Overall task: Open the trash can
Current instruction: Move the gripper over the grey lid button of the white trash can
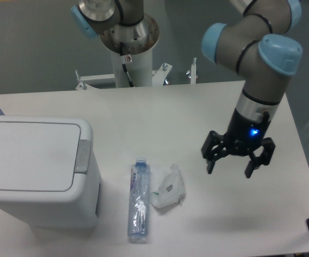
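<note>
Arm reaches in from 1 o'clock, wrist pointing down at a slant, end effector (233, 167) hovering above the desk (197, 107) at 3 o'clock, fingers apart, holding nothing. One trash can (36, 171) sits at 8 o'clock, lid shut, grey latch facing right. One clear plastic bottle (138, 199) lies at 6 o'clock, one crumpled wrapper (168, 189) just beside it.

Arm: elbow bent, forearm descending at a slant, wrist light glowing blue. Gripper (230, 169): pointing down, fingers spread apart, holding nothing, suspended well right of the trash can (36, 171).
</note>
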{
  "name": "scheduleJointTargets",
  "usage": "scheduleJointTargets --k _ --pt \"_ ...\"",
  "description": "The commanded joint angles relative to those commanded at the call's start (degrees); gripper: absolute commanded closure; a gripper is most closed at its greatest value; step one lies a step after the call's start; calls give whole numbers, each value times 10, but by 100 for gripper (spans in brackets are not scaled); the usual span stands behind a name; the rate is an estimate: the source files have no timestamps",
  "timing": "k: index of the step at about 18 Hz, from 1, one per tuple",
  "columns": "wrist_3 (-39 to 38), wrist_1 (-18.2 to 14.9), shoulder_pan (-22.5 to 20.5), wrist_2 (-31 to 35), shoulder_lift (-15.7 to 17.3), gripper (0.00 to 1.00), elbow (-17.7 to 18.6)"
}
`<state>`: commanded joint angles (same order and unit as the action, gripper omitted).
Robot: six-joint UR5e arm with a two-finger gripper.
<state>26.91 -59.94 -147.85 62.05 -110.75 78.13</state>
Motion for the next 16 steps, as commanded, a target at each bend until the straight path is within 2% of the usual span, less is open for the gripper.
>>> scheduleJointTargets --k 2,7,11,16 --pt "-12 13 19 -4 16 0 10" --pt "-53 15 68 -27 33 0 29" --pt "-72 23 77 -27 76 0 83" --pt "-82 24 114 -27 88 0 85"
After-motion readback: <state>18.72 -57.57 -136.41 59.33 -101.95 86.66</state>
